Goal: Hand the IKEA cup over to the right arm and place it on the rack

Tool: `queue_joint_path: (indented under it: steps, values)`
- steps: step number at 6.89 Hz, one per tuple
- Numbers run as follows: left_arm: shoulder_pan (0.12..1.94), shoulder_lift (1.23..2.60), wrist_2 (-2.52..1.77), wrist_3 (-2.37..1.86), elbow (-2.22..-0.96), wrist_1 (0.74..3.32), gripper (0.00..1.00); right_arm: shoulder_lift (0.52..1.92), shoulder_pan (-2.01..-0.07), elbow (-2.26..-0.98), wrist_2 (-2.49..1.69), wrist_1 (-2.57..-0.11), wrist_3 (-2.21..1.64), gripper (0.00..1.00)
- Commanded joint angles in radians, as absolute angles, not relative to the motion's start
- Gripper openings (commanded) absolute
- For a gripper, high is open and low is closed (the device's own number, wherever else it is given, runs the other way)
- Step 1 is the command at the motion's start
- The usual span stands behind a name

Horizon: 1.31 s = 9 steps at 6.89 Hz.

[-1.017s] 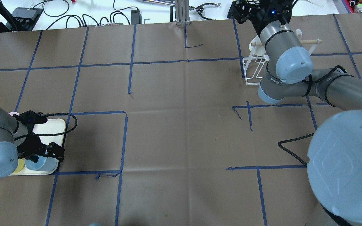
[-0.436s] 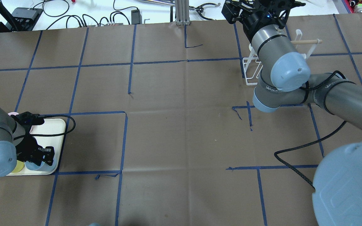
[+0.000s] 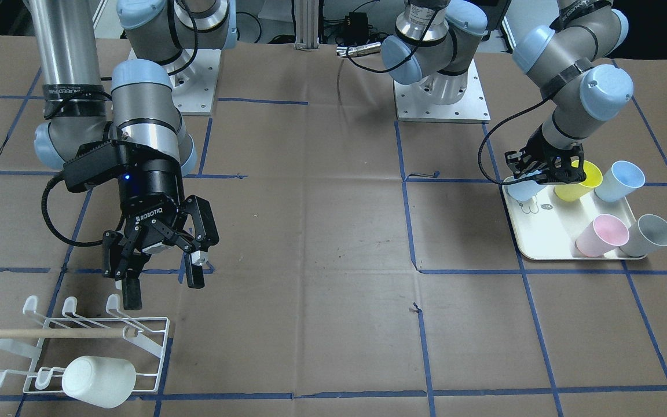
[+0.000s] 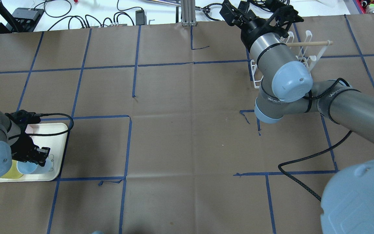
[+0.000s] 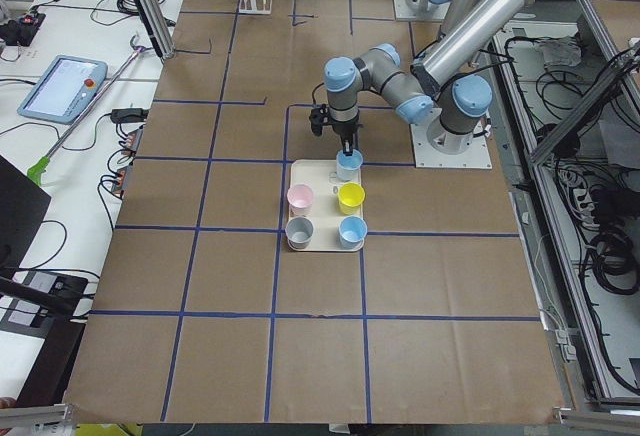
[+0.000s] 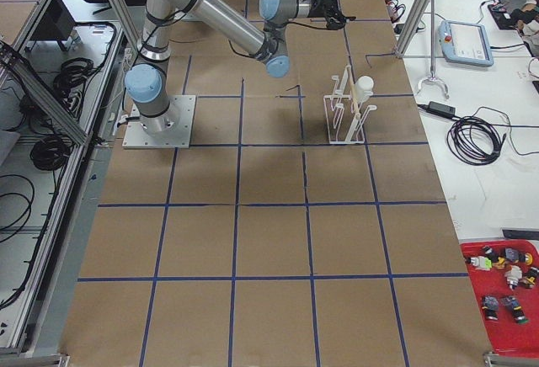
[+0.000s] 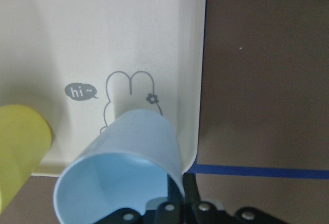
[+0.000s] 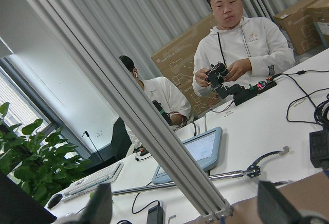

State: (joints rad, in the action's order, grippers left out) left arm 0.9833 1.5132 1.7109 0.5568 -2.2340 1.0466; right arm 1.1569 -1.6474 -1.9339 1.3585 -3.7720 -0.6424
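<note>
Blue cup (image 7: 123, 172) was pinched by left gripper (image 3: 533, 178) at tray (image 3: 548, 231); right gripper (image 3: 162, 289) hung spread near rack (image 3: 50, 333).

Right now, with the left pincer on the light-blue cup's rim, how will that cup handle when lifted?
The light-blue cup looks thin-walled plastic, so probably light. Gripped at one side of its rim by the left pincer, it tilts and may swing. Its smooth round wall could slip.
</note>
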Motion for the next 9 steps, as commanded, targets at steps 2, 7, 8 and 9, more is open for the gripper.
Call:
queue_joint_path:
  steps: [2,7,8,9]
  values:
    - [1.009,1.543,1.659,0.535,-1.879,1.353,0.0,1.158,-1.664,-1.945,1.285,-3.772,-0.935,1.0]
    - [1.121,1.725,1.357,0.557,-1.49,1.388,0.0,1.244,-1.686,-2.037,1.157,-3.712,-1.372,1.0]
    - [1.159,1.758,1.25,0.586,-1.461,1.334,0.0,1.262,-1.684,-2.06,1.155,-3.714,-1.406,1.0]
    - [1.195,1.761,1.17,0.591,-1.491,1.246,0.0,1.273,-1.684,-2.065,1.155,-3.714,-1.425,1.0]
